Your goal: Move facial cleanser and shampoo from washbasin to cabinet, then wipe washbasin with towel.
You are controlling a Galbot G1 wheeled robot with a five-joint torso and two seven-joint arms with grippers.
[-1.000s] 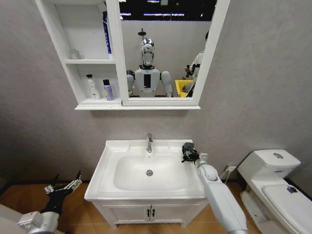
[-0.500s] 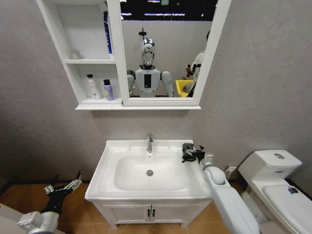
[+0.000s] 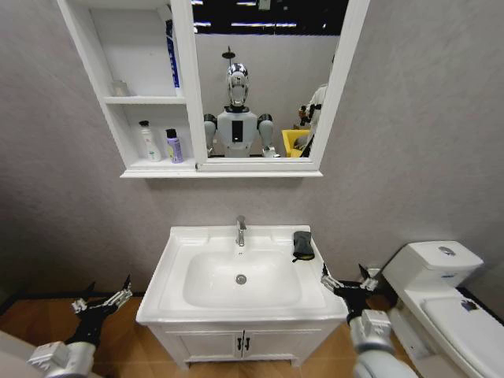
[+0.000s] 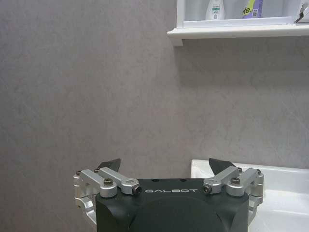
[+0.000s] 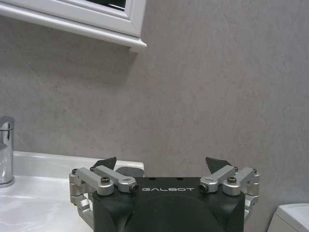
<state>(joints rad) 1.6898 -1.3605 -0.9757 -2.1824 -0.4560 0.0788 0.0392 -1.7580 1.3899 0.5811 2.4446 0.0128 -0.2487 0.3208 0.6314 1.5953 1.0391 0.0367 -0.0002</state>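
The white washbasin (image 3: 168,272) stands in the middle of the head view, its chrome faucet (image 3: 241,231) at the back. The dark towel (image 3: 302,245) lies folded on the back right rim, free of both grippers. My right gripper (image 3: 346,282) hangs open and empty off the basin's front right corner, well in front of the towel; the right wrist view shows it open (image 5: 161,163). The left gripper (image 3: 102,302) hangs open low on the basin's left (image 4: 165,164). On the cabinet's (image 3: 118,98) lower shelf stand a white bottle (image 3: 147,142) and a purple bottle (image 3: 172,146).
A white toilet (image 3: 441,272) stands close on the right of my right arm. The two-door vanity (image 3: 244,342) sits below the basin. A mirror (image 3: 264,79) joins the cabinet, and a blue item (image 3: 171,51) stands on its top shelf. Grey wall lies behind.
My right gripper has left the towel on the back right rim and drawn back and up to the basin's front right corner. The left arm has not moved.
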